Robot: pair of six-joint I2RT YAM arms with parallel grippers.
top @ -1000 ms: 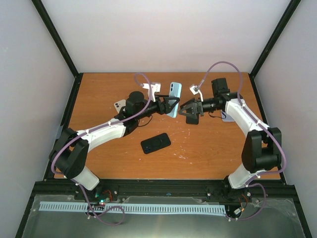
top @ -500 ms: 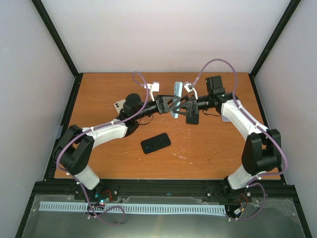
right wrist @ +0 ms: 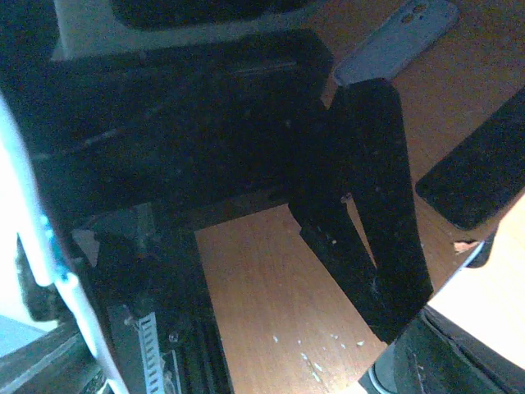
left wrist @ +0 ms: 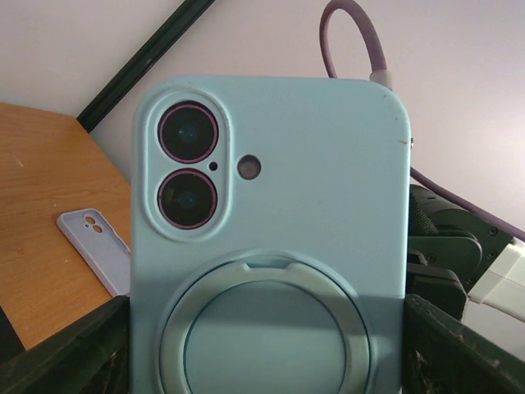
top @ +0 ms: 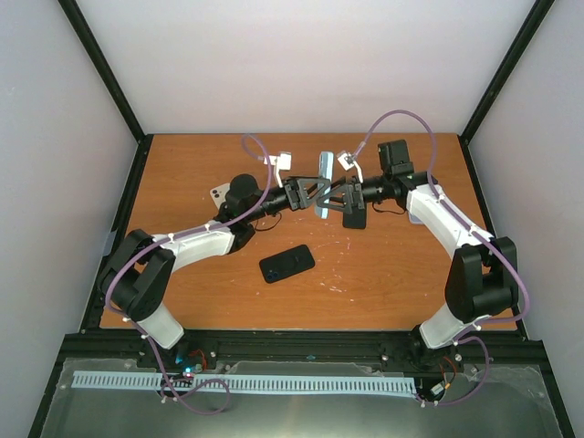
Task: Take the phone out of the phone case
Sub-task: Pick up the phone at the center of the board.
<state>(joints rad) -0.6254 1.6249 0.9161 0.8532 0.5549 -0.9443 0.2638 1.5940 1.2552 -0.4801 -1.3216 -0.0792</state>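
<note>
Black phone [top: 286, 264] lies flat on the wooden table [top: 383, 283]; 1 pale case [top: 220, 193] sits farther left

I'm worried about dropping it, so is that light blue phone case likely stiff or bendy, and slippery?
The light blue case looks matte and rounded, so probably soft silicone: it should flex at the edges and not slip much. The ring on its back likely stiffens the middle.
</note>
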